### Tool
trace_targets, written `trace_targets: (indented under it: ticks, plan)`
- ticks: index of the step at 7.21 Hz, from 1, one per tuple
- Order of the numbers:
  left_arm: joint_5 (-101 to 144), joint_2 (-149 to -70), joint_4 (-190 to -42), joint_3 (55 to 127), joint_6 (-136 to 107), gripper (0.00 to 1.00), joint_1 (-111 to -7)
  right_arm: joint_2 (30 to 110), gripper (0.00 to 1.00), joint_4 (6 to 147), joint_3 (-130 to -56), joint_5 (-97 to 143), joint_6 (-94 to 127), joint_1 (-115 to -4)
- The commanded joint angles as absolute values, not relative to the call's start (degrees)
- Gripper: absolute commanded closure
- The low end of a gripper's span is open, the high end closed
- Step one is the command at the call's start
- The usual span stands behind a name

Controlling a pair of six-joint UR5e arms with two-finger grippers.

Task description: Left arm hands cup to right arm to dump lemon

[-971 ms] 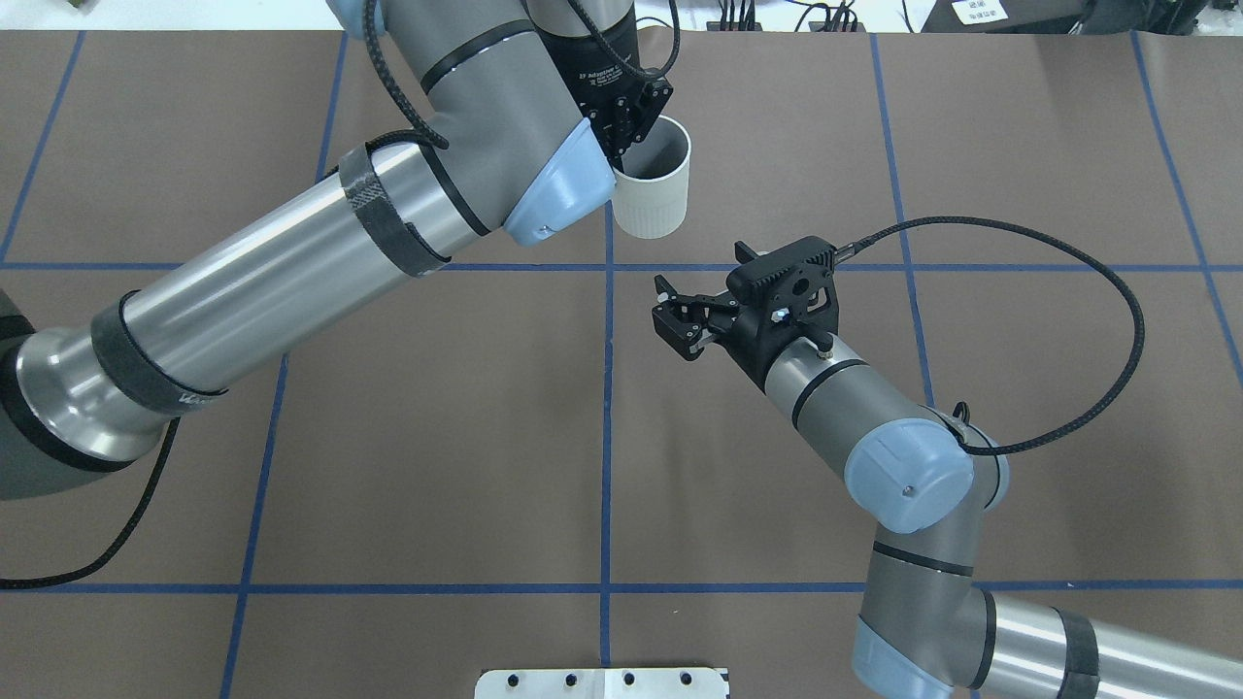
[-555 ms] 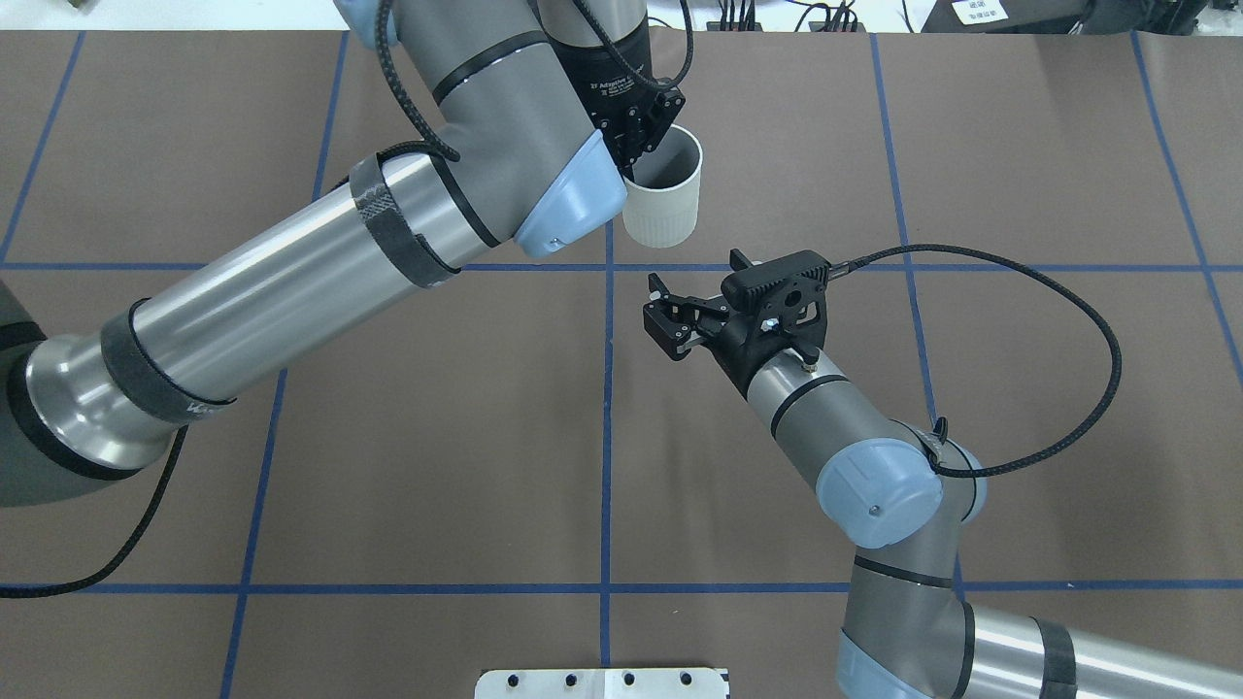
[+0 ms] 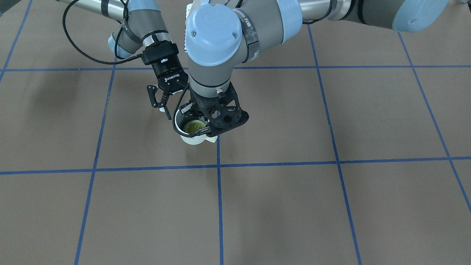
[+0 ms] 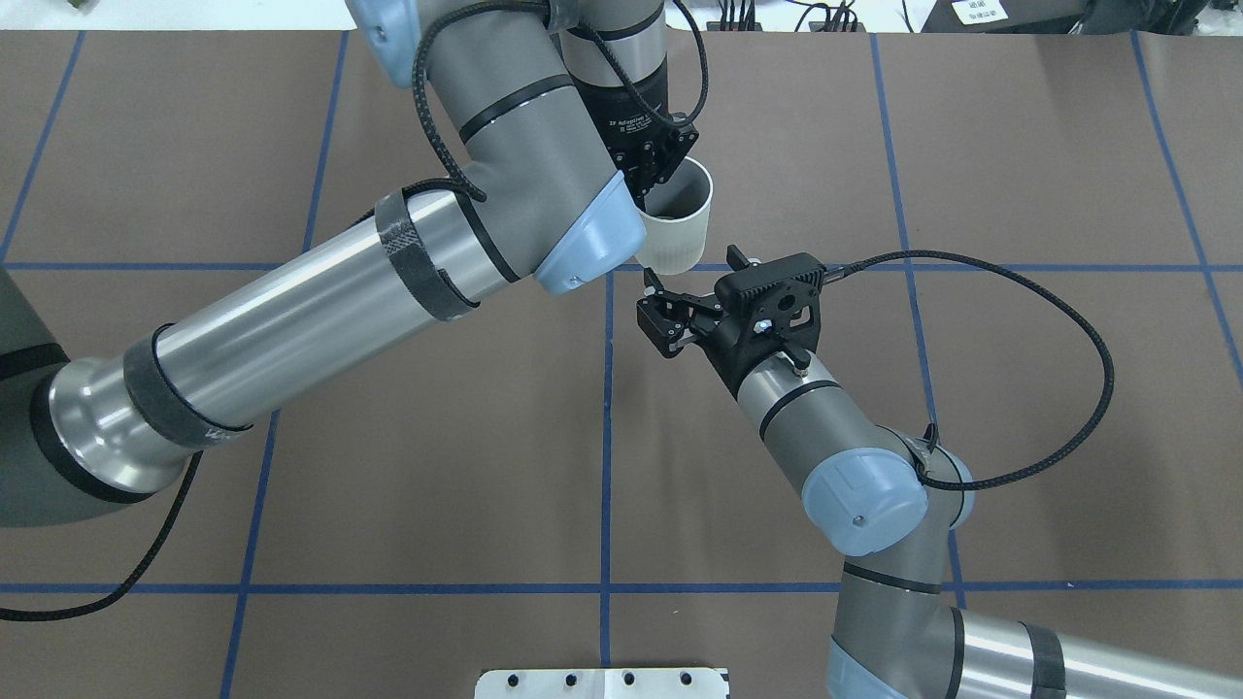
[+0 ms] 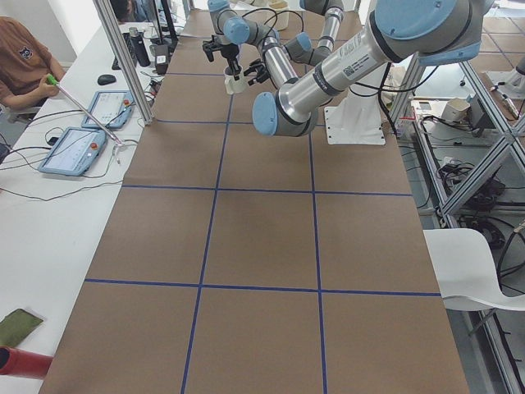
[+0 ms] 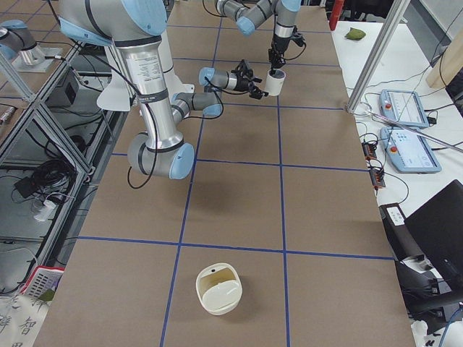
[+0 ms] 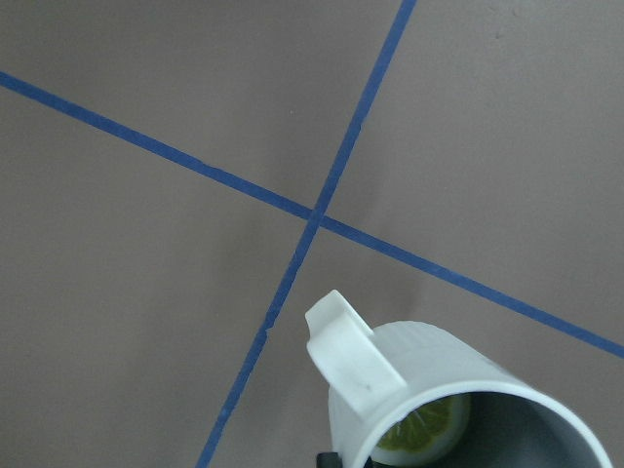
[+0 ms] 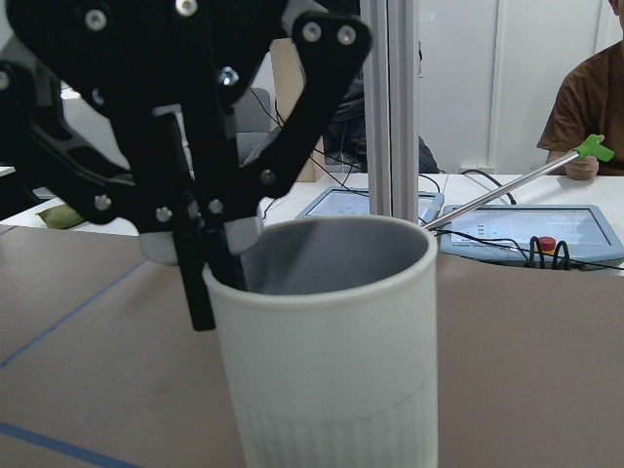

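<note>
Your left gripper (image 4: 653,192) is pinching the rim of the cup (image 4: 682,243), lemon (image 3: 194,127) inside; your right gripper (image 4: 656,313) is hovering wide open just beside the cup.

brown table (image 4: 437,437), blue tape grid (image 4: 606,437), white round container (image 6: 219,289)

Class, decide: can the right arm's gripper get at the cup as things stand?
Probably yes. The right gripper is open beside the cup, with nothing between them; the left gripper pinches only one part of the rim, leaving the facing wall free.
</note>
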State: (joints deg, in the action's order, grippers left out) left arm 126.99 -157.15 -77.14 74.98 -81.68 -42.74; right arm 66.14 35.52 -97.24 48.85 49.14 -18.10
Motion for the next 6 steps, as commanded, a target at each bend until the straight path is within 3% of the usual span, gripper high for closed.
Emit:
trace_targets:
  ticks: [1,6]
  plan:
    - [127.35,-157.15,-77.08,75.58,-81.3,1.0,-42.54,66.01,0.01,35.42,-96.51,47.64,48.96,-17.93]
    - [127.44,-157.06,-76.82,76.64,-81.65,1.0,-41.48,65.92,0.01,35.16,-94.93,45.79,48.87,-16.61]
